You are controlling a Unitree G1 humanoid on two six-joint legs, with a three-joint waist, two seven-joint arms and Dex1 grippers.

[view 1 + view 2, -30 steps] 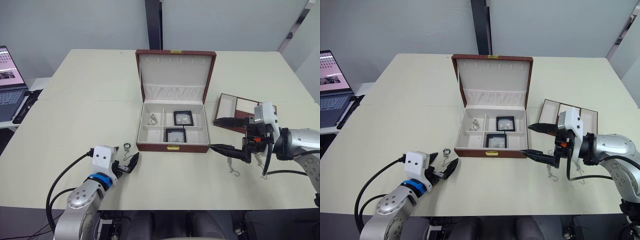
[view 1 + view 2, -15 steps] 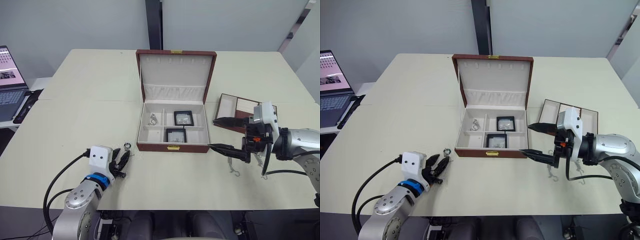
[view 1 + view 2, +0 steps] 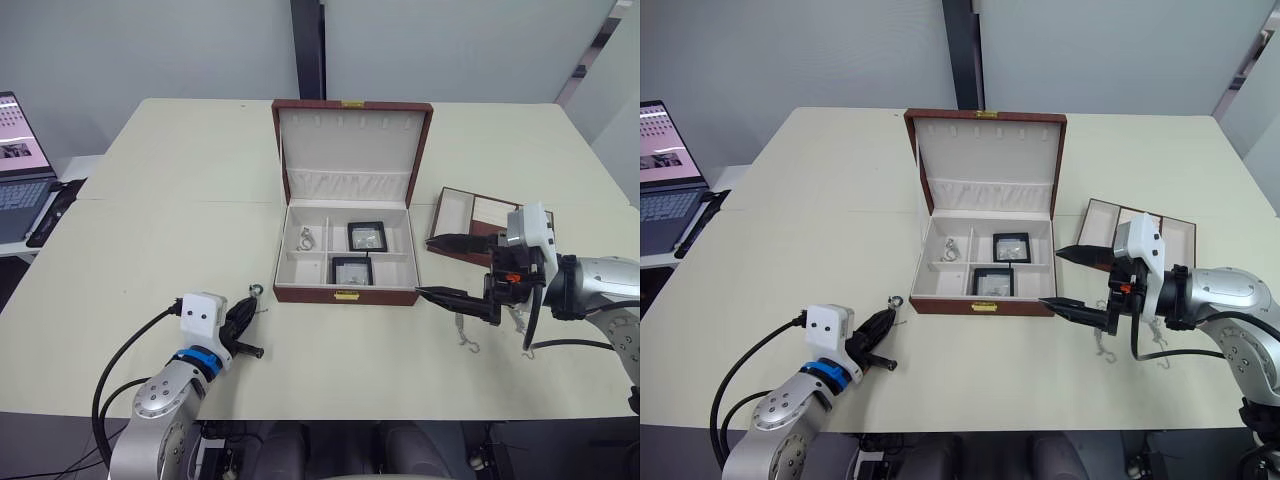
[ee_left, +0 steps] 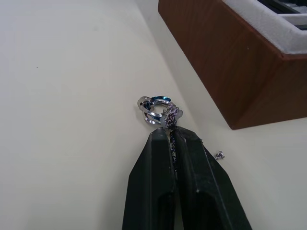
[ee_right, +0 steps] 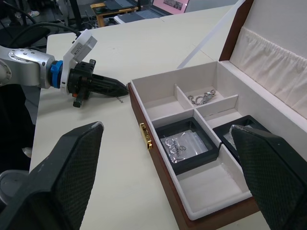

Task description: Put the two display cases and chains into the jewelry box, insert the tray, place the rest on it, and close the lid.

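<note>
The jewelry box (image 3: 345, 293) stands open at the table's middle, its lid (image 3: 350, 145) upright. Inside lie the two display cases (image 3: 366, 236) (image 3: 352, 270) and one small chain (image 3: 306, 239). My left gripper (image 4: 171, 132) is shut on another chain, whose ring (image 4: 157, 106) rests on the table just off the box's front left corner. My right gripper (image 3: 425, 267) hangs open to the right of the box, in front of the tray (image 3: 478, 212). Two longer silver chains (image 3: 466, 338) (image 3: 526, 345) lie on the table under the right arm.
A laptop (image 3: 15, 165) sits on a side desk at the far left. The table's front edge runs close below both arms. Bare tabletop stretches left of the box and behind it.
My left gripper has gone from wide open to shut on the chain and has swung toward its ring. The right arm and the box's contents have not moved.
</note>
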